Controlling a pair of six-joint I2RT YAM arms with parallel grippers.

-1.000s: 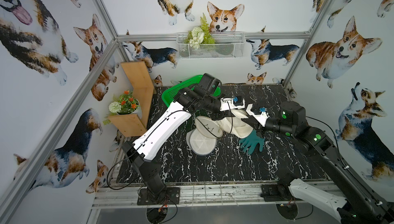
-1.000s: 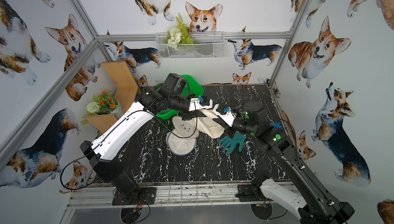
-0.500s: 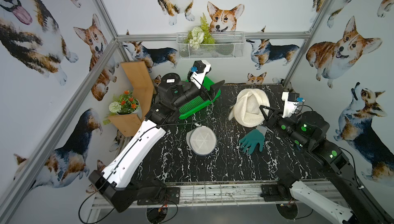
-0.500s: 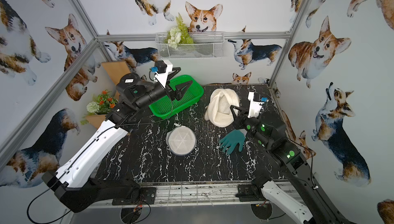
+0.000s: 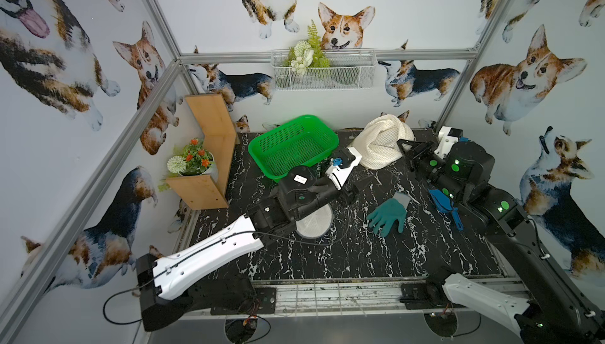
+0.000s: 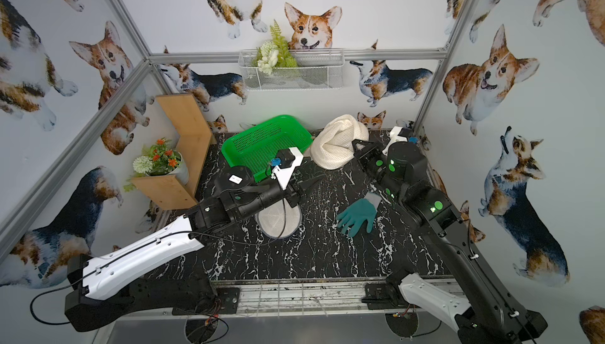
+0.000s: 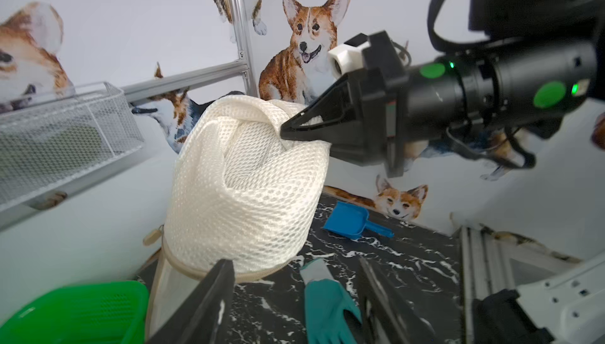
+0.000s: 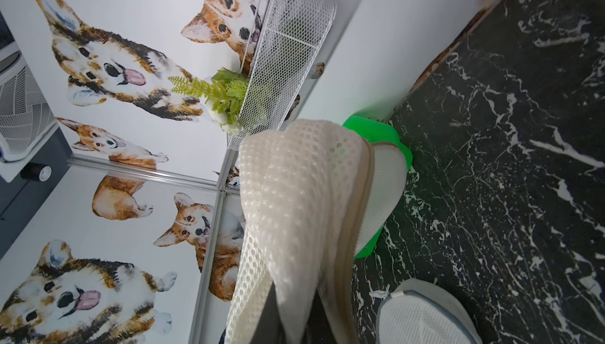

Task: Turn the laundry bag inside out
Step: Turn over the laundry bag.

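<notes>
Mid-inversion, I judge: my right claw [image 7: 289, 127] pinches the cream mesh laundry bag [image 5: 379, 144] aloft, just beside the green plastic basket [image 5: 291, 145]; my left claw [image 7: 294, 262] gapes empty; next it must catch the zipped rim [image 7: 178, 262].

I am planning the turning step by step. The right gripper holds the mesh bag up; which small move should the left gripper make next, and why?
Probably ease the left gripper forward onto the zipper rim of the laundry bag and close. Its jaws stand open just short of that rim, while the right gripper pinches the mesh at the top.
</notes>
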